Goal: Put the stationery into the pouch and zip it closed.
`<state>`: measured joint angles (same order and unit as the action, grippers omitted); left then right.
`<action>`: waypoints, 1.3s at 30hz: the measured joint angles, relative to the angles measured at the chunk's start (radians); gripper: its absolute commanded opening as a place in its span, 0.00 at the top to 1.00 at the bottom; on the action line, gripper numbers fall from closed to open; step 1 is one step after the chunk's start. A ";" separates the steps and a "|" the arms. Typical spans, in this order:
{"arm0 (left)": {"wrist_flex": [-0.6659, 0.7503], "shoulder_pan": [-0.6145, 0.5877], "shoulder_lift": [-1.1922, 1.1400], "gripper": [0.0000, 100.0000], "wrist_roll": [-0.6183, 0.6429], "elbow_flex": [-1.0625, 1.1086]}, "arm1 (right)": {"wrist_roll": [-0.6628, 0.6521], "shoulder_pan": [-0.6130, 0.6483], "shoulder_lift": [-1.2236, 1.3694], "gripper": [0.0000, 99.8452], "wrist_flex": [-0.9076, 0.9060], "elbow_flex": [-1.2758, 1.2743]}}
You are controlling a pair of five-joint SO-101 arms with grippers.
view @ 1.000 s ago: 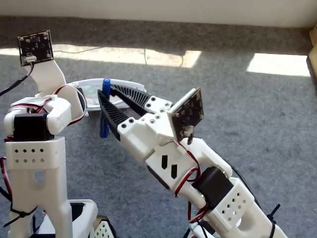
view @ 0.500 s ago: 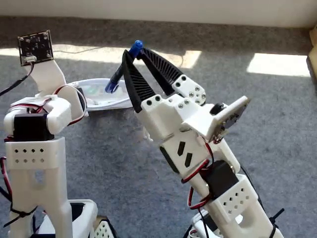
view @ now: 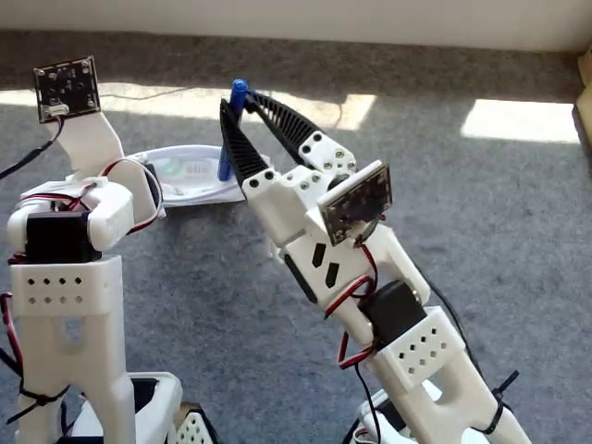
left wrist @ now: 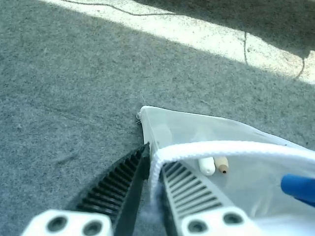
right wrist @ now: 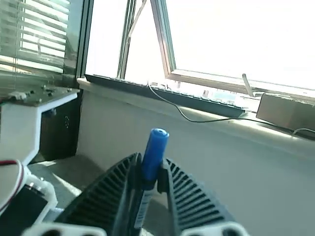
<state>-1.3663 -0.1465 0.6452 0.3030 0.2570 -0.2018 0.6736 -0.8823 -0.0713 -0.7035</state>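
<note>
Inside pouch [left wrist: 206, 128], two pens [left wrist: 212, 165]; left hand [left wrist: 155, 157] tight on rim [left wrist: 221, 146], right hand [right wrist: 148, 160] tight on marker [right wrist: 156, 140]

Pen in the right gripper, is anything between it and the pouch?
Nothing. In the high view the right gripper holds the pen upright, its lower end right at the pouch, with nothing else between.

Hard daylight comes through the wide glass window [right wrist: 236, 44], glaring to plain white behind the evenly lit blue plastic pen [right wrist: 153, 147]. It falls in bright patches on the far part of the grey carpeted floor [view: 518, 213]; the rest lies in soft shade, where the translucent white fabric pouch [left wrist: 206, 128] shows pale.
</note>
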 measured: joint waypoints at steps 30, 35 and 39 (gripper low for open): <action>0.000 0.000 0.000 0.99 -0.012 0.000 | -0.164 0.068 -0.012 0.85 -0.425 0.048; 0.000 0.000 0.000 0.99 -0.012 0.000 | -0.164 0.031 -0.057 0.85 -0.588 0.144; 0.000 0.000 0.000 0.99 -0.012 0.000 | -0.164 0.028 -0.069 0.85 -0.683 0.161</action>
<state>-1.3663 -0.1465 0.6452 0.2908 0.2570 -0.3659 0.7012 -0.9513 -0.7541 -0.5424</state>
